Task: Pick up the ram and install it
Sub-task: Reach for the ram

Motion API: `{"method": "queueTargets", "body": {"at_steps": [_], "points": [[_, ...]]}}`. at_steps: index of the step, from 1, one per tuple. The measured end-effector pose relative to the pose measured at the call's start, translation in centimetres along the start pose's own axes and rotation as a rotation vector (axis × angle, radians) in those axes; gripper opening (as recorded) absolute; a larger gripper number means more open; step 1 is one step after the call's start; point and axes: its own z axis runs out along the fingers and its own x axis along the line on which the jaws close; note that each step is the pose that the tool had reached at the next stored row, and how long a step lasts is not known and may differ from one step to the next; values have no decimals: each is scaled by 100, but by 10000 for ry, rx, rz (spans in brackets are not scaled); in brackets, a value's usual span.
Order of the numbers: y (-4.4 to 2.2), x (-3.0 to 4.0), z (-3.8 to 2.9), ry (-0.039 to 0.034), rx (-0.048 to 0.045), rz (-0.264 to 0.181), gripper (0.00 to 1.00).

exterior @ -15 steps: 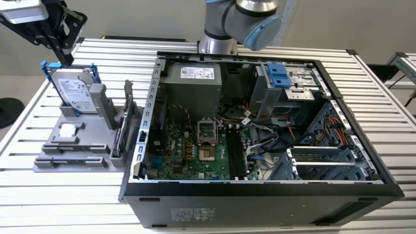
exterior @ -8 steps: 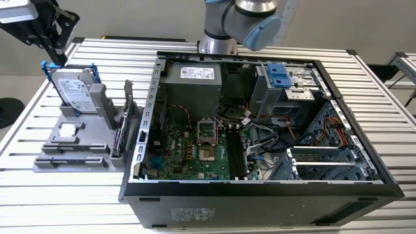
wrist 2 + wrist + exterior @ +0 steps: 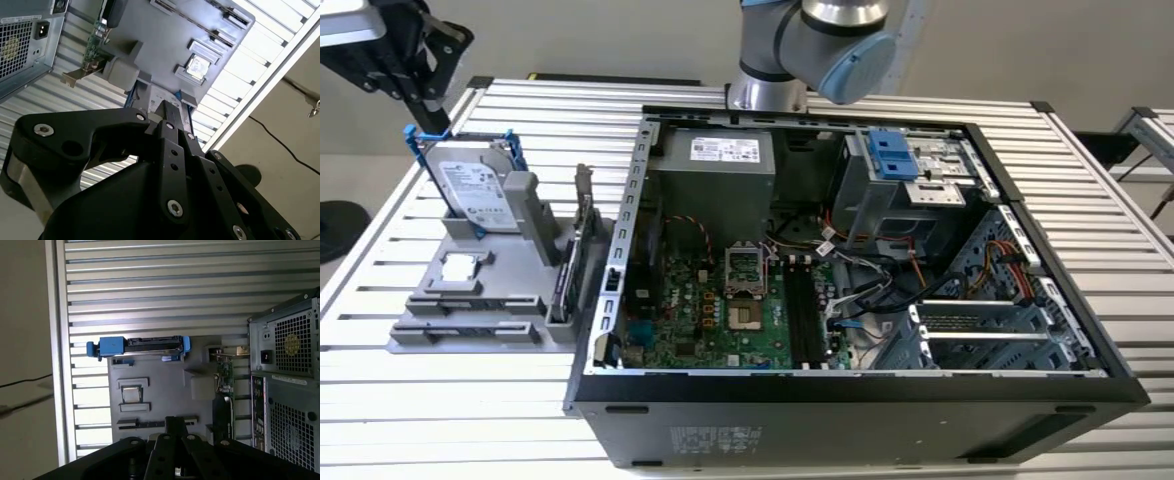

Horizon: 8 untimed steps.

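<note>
My black gripper hangs at the exterior view's far left, just above the blue-framed hard drive that stands in the grey parts holder. Its fingers are pressed together with nothing between them. In the first wrist view the gripper points down over the holder. A thin dark strip lies in one of the holder's slots near the fingertips; I cannot tell whether it is the ram. The open computer case shows long black slots on its green motherboard.
A card with a metal bracket stands on edge in the holder beside the case wall. A small square chip sits in a pocket of the holder. Cables and drive cages crowd the case's right half. The slatted table ends close on the left.
</note>
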Motion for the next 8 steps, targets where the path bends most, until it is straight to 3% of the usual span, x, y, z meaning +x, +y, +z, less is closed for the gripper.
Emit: {"method": "queueTargets", "body": {"at_steps": [8], "points": [[-59,-4,-3,13,1,3,0]]}}
